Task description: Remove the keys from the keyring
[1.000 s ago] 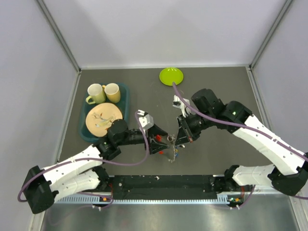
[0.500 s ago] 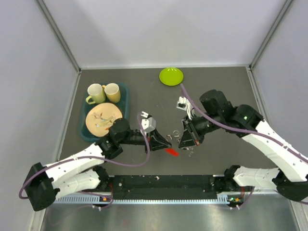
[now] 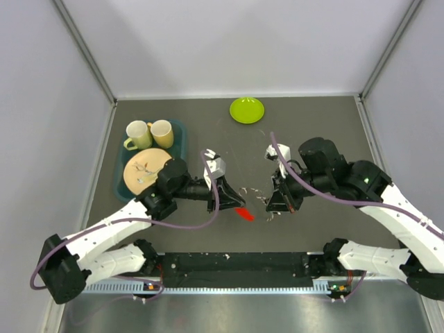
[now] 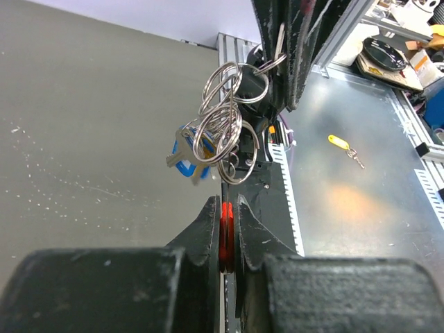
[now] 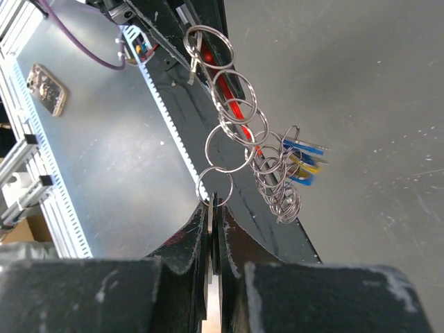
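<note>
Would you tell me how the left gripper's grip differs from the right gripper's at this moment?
The left gripper pinches the flat red key; the right gripper pinches a thin silver ring at the end of the keyring chain. The red key sticks out from between the left fingers; the ring trails more rings with blue and yellow tags. Both grippers are shut, tips facing each other.
</note>
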You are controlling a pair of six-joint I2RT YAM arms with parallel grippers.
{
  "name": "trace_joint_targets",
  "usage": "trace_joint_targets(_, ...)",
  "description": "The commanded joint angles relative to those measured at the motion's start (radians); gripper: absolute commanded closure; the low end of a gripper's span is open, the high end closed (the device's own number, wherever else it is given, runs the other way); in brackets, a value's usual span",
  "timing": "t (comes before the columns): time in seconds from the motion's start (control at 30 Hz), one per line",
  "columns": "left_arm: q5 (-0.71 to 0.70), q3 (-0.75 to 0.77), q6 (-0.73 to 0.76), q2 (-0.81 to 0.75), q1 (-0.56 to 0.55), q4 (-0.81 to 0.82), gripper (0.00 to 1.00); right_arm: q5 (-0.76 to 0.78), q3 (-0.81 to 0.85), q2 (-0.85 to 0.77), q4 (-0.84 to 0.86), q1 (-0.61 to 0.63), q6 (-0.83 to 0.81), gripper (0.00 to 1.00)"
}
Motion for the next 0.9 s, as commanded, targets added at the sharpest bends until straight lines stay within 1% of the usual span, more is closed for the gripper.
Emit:
trace_joint_targets(0.0, -0.06, 0.067, 0.021, 0.031, 0.021, -0.061, 1.0, 0.006, 0.06, -0.029, -0.038, -0.001, -0.045, 1.0)
trace_joint_targets(0.07, -0.097, 0.071, 0.015, 0.052, 0.019, -0.078, 1.0, -0.005, 0.075, -0.021, -0.038, -0.003, -0.046, 1.0)
trace_joint_targets(0.13, -0.12, 0.077, 0.006, 0.065, 0.021, -0.08, 0.96, -0.011, 0.082, -0.015, -0.041, -0.001, -0.051, 1.0)
trace_joint_targets(0.17, -0.143, 0.079, -0.005, 0.074, 0.021, -0.078, 0.87, -0.014, 0.083, -0.011, -0.041, -0.001, -0.052, 1.0)
trace_joint_targets(0.23, -0.157, 0.09, -0.011, 0.083, 0.021, -0.087, 0.78, -0.017, 0.086, 0.003, -0.044, -0.001, -0.054, 1.0)
trace_joint_targets(0.27, -0.163, 0.093, -0.02, 0.086, 0.019, -0.091, 0.67, -0.014, 0.088, 0.009, -0.045, -0.001, -0.054, 1.0)
trace_joint_targets(0.3, -0.172, 0.096, -0.03, 0.088, 0.019, -0.088, 0.65, -0.013, 0.089, 0.018, -0.045, -0.001, -0.051, 1.0)
trace_joint_targets(0.37, -0.172, 0.097, -0.053, 0.089, 0.021, -0.088, 0.64, -0.01, 0.091, 0.029, -0.047, -0.001, -0.048, 1.0)
trace_joint_targets(0.47, -0.25, 0.103, -0.056, 0.068, 0.019, -0.124, 0.6, -0.005, 0.091, 0.043, -0.05, -0.001, -0.045, 1.0)
trace_joint_targets(0.53, -0.336, 0.114, -0.025, 0.047, 0.019, -0.184, 0.58, -0.005, 0.091, 0.052, -0.05, -0.001, -0.048, 1.0)
trace_joint_targets(0.6, -0.387, 0.128, 0.005, 0.03, 0.019, -0.222, 0.58, -0.002, 0.095, 0.058, -0.054, -0.001, -0.054, 1.0)
trace_joint_targets(0.63, -0.425, 0.134, 0.04, 0.019, 0.021, -0.279, 0.58, 0.0, 0.1, 0.061, -0.056, -0.001, -0.052, 1.0)
trace_joint_targets(0.67, -0.438, 0.14, 0.056, 0.002, 0.019, -0.296, 0.57, 0.0, 0.103, 0.068, -0.058, -0.001, -0.055, 1.0)
trace_joint_targets(0.7, -0.444, 0.156, 0.073, -0.004, 0.021, -0.313, 0.57, -0.006, 0.106, 0.071, -0.059, 0.0, -0.057, 1.0)
trace_joint_targets(0.83, -0.371, 0.188, 0.156, -0.021, 0.021, -0.327, 0.56, -0.014, 0.12, 0.083, -0.061, -0.001, -0.081, 1.0)
trace_joint_targets(0.87, -0.305, 0.199, 0.163, -0.018, 0.021, -0.327, 0.55, -0.016, 0.124, 0.086, -0.058, -0.001, -0.083, 1.0)
